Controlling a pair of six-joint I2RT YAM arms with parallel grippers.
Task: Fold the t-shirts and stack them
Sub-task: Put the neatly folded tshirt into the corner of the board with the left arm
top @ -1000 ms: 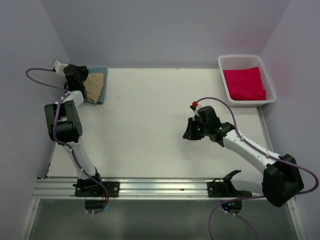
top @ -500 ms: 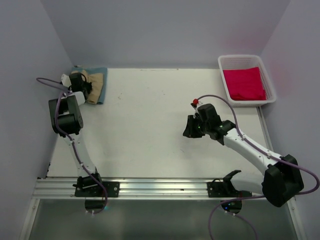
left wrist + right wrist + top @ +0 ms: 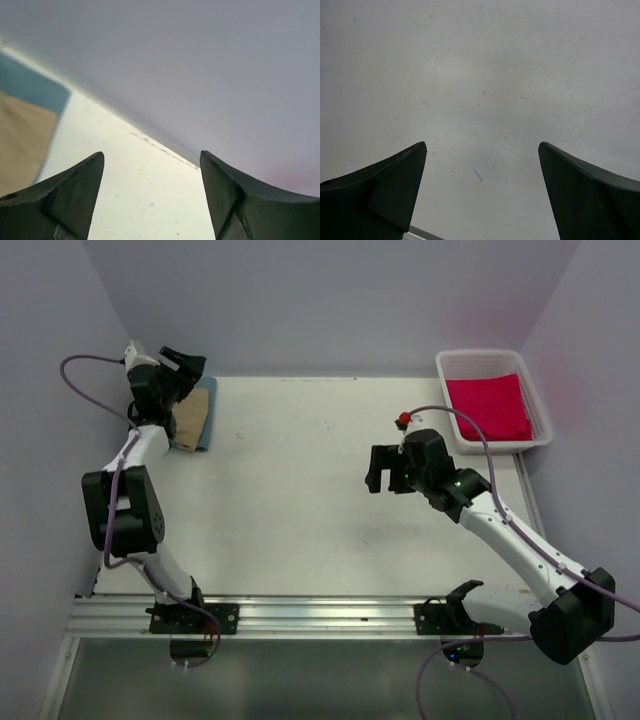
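Well, lettering: none that I can read on any surface in the three views.
Top view only: shows both my arms whole, the white slatted basket at the far right corner of the table, and the red-pink t-shirt lying folded inside it.
Left wrist view only: looks low across the table's far edge to the pale wall; the stacked cloth sits at the picture's left edge, with teal showing past the tan.
Right wrist view only: bare, lightly scuffed tabletop, seen at a slant.
Tan t-shirt: folded, at the far left corner of the table, lying on top of the teal one.
Teal t-shirt: under the tan one, its edge showing along the tan one's right side.
Left gripper: raised over the far end of that stack, jaws spread well apart, nothing between them, no cloth touched.
Right gripper: over the bare table, right of centre and well apart from the basket, jaws spread wide, gripping nothing.
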